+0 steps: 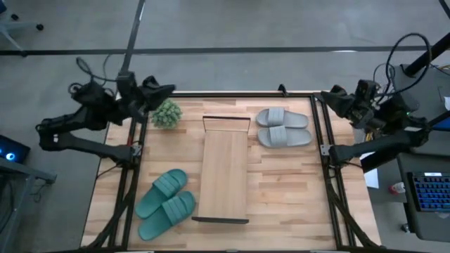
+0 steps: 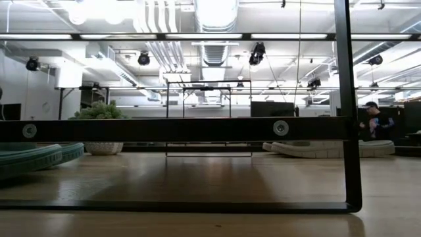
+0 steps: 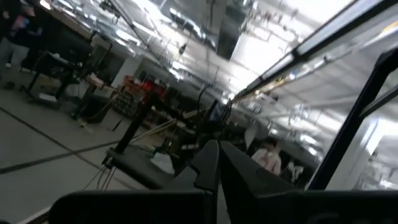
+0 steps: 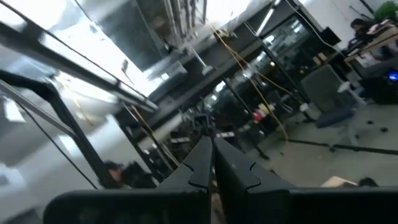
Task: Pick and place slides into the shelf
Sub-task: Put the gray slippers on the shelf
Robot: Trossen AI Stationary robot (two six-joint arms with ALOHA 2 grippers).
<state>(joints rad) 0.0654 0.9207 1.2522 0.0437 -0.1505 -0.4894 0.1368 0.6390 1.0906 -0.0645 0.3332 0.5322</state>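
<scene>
Wooden planks fill my overhead view: the table (image 1: 281,190) carries the shelf (image 1: 225,176) lengthwise down its middle, bare, with black end frames at the near and far ends. Two grey slides (image 1: 283,128) lie side by side near the far right corner, just beside the shelf's far end. Two teal slides (image 1: 166,202) lie together, angled, near the front left, also beside the shelf. A small potted plant (image 1: 166,113) sits at the far left corner. My left gripper (image 1: 163,91) is moving high over the table's far left corner, next to the plant; my right gripper (image 1: 329,97) is moving at the far right corner. Both are pinched closed and hold nothing.

From table height I look through the shelf's near black frame (image 2: 181,129). The teal slides (image 2: 36,157) show at the left edge, the plant (image 2: 100,125) behind them, the grey slides (image 2: 332,149) lie far right. A person (image 2: 373,120) stands in the room beyond.

On the left wrist camera the fingers (image 3: 208,165) meet at a point, aimed at the room, where a person (image 3: 267,155) sits.

On the right wrist camera the fingers (image 4: 202,158) are likewise pressed together, empty.
</scene>
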